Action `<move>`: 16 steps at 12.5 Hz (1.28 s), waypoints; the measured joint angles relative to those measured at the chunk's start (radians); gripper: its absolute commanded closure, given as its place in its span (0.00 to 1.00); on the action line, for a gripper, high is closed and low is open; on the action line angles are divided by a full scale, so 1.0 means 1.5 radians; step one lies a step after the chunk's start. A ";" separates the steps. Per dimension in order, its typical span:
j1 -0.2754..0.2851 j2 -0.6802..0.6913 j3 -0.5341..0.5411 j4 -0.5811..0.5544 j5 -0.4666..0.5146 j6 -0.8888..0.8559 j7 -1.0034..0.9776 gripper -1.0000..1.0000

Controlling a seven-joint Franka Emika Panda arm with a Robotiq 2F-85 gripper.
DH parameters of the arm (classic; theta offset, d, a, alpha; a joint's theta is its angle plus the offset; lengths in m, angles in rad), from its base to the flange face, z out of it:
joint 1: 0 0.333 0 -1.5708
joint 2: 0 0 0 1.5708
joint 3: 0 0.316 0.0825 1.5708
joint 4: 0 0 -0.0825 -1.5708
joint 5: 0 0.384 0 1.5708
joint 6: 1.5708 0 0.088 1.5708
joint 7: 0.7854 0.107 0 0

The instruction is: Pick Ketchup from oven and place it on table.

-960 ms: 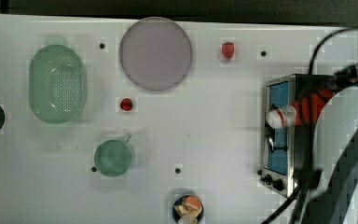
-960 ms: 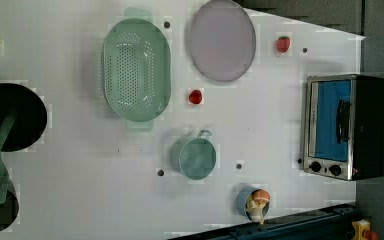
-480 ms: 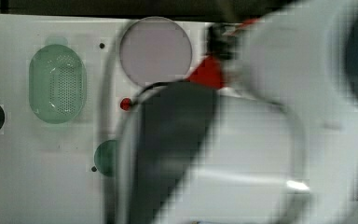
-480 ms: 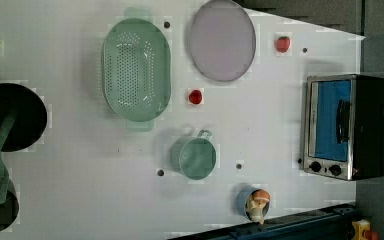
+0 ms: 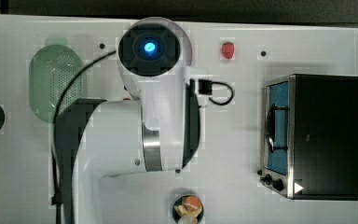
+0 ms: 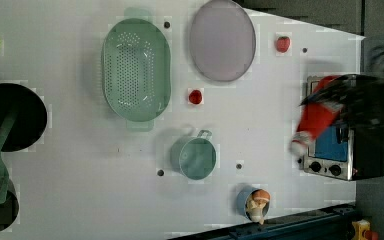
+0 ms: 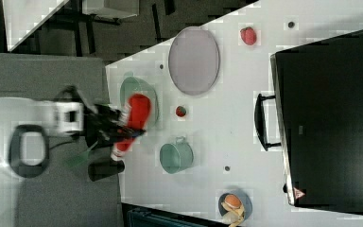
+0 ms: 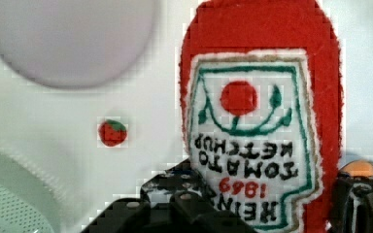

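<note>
The ketchup [image 8: 257, 121], a red bottle with a white-and-red label, is clamped between my gripper's [image 8: 272, 204] black fingers [image 8: 184, 201] and hangs above the white table [image 8: 141, 97], close to a small strawberry [image 8: 112, 132]. In the left view the ketchup [image 6: 317, 117] hangs cap-down before the oven [image 6: 340, 160], below the blurred gripper [image 6: 347, 97]. The right view has the ketchup [image 7: 134, 116] and gripper [image 7: 111, 125] over the table's [image 7: 227, 137] left side, far from the oven [image 7: 331, 118]. In the top view my arm [image 5: 144, 116] covers the table's [image 5: 233, 140] middle, left of the oven [image 5: 312, 135].
A lilac plate [image 6: 222, 40], green colander [image 6: 136, 70], teal cup [image 6: 195, 157], two strawberries [image 6: 195, 96] [image 6: 282, 43] and a small bowl of food [image 6: 254, 202] lie on the table. A black pan with a spatula [image 6: 5, 120] sits at the left view's left.
In the top view the arm has swung from the oven's front to the table's middle. In the left view the ketchup and gripper have come into sight before the oven.
</note>
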 measured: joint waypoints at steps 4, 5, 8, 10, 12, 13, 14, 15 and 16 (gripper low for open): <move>-0.008 0.078 -0.021 -0.156 -0.007 0.208 0.018 0.36; -0.015 0.107 -0.022 -0.180 -0.010 0.251 0.018 0.36; -0.019 0.185 -0.026 -0.212 -0.008 0.373 0.027 0.36; -0.016 0.212 -0.035 -0.219 0.005 0.388 0.030 0.23; -0.020 0.229 -0.044 -0.223 0.002 0.416 0.030 0.01; -0.027 0.232 -0.042 -0.228 0.003 0.435 0.030 0.00; -0.030 0.231 -0.040 -0.228 -0.002 0.428 0.030 0.00; -0.033 0.227 -0.040 -0.225 -0.005 0.422 0.030 0.00; -0.033 0.216 -0.041 -0.224 -0.002 0.421 0.031 0.00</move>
